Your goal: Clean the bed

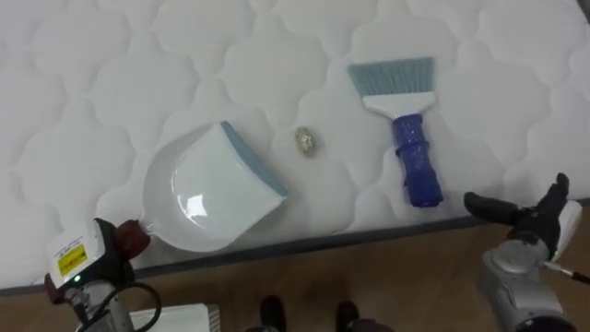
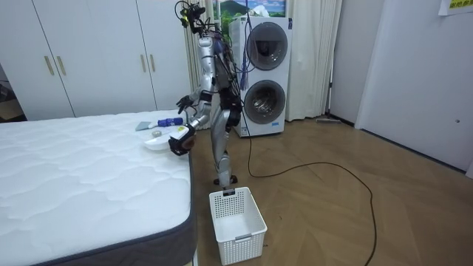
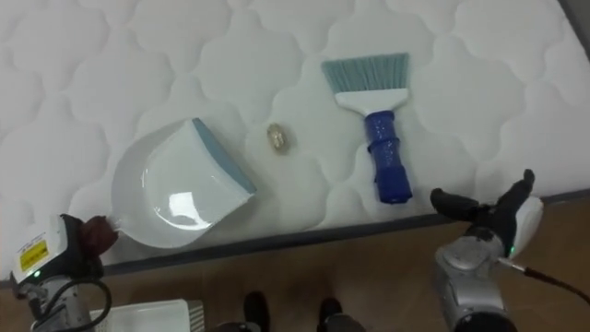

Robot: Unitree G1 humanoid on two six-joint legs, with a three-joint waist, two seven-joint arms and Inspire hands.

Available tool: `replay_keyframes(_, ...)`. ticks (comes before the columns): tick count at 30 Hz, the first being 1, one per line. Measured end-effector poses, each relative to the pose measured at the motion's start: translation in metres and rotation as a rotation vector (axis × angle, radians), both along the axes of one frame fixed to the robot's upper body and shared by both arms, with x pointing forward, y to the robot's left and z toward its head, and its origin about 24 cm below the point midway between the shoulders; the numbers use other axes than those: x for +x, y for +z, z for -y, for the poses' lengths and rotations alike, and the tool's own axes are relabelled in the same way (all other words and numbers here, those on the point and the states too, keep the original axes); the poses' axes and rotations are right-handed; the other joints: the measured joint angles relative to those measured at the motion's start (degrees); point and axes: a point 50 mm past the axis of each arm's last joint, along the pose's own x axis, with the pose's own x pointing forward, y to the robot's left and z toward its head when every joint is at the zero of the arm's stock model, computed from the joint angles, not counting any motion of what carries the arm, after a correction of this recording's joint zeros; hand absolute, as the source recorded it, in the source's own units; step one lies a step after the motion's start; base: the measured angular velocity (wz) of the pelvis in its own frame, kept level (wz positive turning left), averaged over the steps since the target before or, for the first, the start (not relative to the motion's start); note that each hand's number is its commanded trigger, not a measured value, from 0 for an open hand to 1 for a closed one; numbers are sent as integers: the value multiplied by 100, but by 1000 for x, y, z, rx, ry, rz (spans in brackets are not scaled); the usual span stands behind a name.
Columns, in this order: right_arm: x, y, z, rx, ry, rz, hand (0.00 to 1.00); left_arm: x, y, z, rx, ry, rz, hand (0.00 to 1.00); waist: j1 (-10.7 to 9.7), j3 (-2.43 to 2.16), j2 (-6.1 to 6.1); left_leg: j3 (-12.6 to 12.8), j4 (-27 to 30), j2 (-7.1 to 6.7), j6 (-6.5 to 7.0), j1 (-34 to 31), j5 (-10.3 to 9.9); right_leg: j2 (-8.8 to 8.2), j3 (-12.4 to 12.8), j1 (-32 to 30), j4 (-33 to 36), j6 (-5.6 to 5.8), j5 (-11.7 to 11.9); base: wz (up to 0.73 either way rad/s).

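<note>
Bed [image 1: 83, 55]: blue hand brush [image 1: 410, 138] lies just beyond right hand [image 1: 535, 221], fingers spread, empty. Small scrap [image 1: 307, 141] between brush and white dustpan [image 1: 207, 189]; left hand [image 1: 92, 260] at dustpan's rear, grip unreadable.

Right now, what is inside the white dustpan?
Nothing visible inside the dustpan, just glare; the crumpled scrap lies outside on the mattress, near its lip. Whatever is beneath it is covered.

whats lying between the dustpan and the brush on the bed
One small crumpled scrap lies on the mattress between the dustpan and the brush, touching neither, in the left eye view.
</note>
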Motion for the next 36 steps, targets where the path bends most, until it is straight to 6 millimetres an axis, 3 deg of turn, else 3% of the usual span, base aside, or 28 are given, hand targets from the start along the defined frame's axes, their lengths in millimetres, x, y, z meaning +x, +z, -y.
replay_keyframes(4, 10, 16, -6, -99, 51, 53, 0, 6, 3, 1, 39, -34, -11, 100, 21, 1, -1, 3, -4, 8, 0, 2, -1, 7, -5, 18, -23, 0, 1, 0)
replay_keyframes(9, 15, 22, -21, -131, 123, 82, 0, 5, 2, 0, 94, -66, -63, 100, 34, 5, 1, 2, -5, 17, 2, 6, -5, -11, -68, 18, 29, -4, 2, 0)
replay_keyframes(12, 16, 21, -27, -146, 157, 74, 0, 7, 3, 1, 106, -81, -76, 100, 111, 17, -1, -5, -4, 16, 5, 13, -9, -30, -117, 19, 54, -6, 3, 0)
replay_keyframes(16, 21, 22, -37, -156, 224, 71, 0, 11, 5, 0, 131, -100, -79, 100, 151, 84, 19, -27, -13, 22, 7, -30, -13, -36, -190, 15, -54, -14, 0, 1)
replay_keyframes(30, 32, 19, -58, -152, 395, 11, 0, 31, 20, -1, 212, -171, -52, 100, 225, 152, 125, -55, 149, 8, 52, -277, -82, -170, -521, -168, 112, -8, -4, 2)
replay_keyframes(36, 35, 17, -61, -101, 444, -14, 0, 38, 25, 2, 236, -204, -40, 100, 302, 155, 129, -37, 179, 0, 59, -294, -93, -217, -602, -196, 171, -9, -4, 1)
